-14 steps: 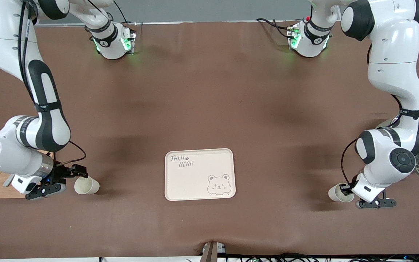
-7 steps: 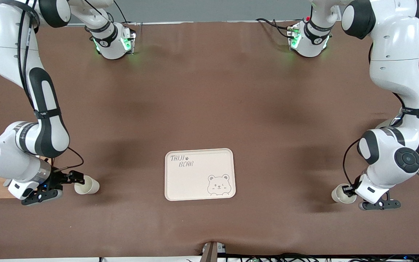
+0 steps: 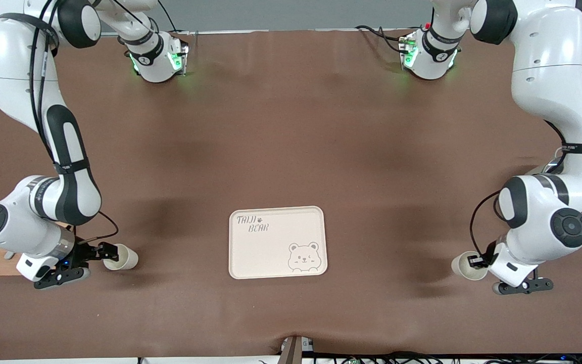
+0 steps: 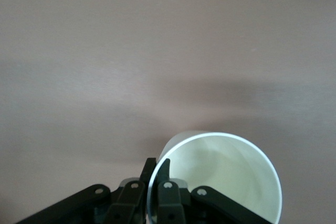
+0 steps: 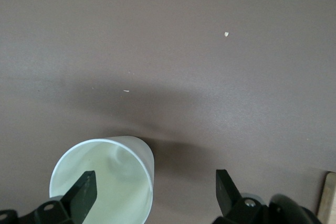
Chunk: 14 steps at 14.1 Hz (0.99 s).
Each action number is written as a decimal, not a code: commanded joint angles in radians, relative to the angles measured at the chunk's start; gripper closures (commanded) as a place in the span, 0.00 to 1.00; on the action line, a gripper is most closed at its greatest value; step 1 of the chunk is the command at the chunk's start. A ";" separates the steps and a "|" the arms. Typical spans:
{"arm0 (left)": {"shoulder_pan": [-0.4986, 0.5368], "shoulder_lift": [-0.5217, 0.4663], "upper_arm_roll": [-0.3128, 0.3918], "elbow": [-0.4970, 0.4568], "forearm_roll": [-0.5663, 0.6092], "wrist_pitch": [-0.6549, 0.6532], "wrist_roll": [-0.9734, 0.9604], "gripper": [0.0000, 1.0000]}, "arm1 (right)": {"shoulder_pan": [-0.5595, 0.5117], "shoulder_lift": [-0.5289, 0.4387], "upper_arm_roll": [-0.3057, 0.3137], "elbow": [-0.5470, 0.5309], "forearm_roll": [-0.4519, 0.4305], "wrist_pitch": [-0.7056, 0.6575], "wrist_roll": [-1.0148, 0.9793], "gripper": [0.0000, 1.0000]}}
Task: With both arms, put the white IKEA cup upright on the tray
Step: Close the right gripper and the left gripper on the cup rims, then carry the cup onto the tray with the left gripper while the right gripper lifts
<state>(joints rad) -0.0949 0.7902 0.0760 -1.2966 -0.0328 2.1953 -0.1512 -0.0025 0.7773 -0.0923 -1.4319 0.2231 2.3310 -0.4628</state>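
Closing in on both cups is what the front view shows; the right pincer (image 3: 109, 251), low in the frame at the right arm's end, has pushed up to the mouth of the white cup (image 3: 123, 257) lying on its side on the tabletop (image 3: 291, 126), where half a second ago its tip already overlapped the cup's edge in view; the left pincer (image 3: 474, 261), low in the frame at the left arm's end, has carried the second white cup (image 3: 465, 266) a little toward the tray (image 3: 281, 237) since then; the tray sits bare at lower centre, well apart from both cups.

In the left wrist view the left pincer (image 4: 157, 166) is clenched on the rim of the second white cup (image 4: 220, 177), one finger inside the wall and one outside; that grasp looks settled.

In the right wrist view the right pincer (image 5: 155, 187) stands released and wide, one finger at the mouth of the white cup (image 5: 110, 171) and the other well clear of its wall.

Judging from this, the left arm seems ready to bring its cup over and stand it upright, while the right arm must clamp down first.
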 commanded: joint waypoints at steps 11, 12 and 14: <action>-0.230 0.001 0.019 0.071 -0.009 -0.043 -0.532 1.00 | -0.002 0.030 0.009 0.005 0.025 0.008 -0.025 0.00; -0.250 0.006 0.019 0.072 -0.009 -0.043 -0.569 1.00 | -0.001 0.033 0.009 0.004 0.027 0.008 -0.025 0.00; -0.284 0.007 0.019 0.074 -0.009 -0.043 -0.634 1.00 | -0.001 0.034 0.009 0.004 0.027 0.008 -0.025 0.00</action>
<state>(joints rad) -0.3449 0.7899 0.0802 -1.2471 -0.0329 2.1742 -0.7277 -0.0013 0.8010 -0.0862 -1.4350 0.2236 2.3326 -0.4641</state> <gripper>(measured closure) 0.947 0.000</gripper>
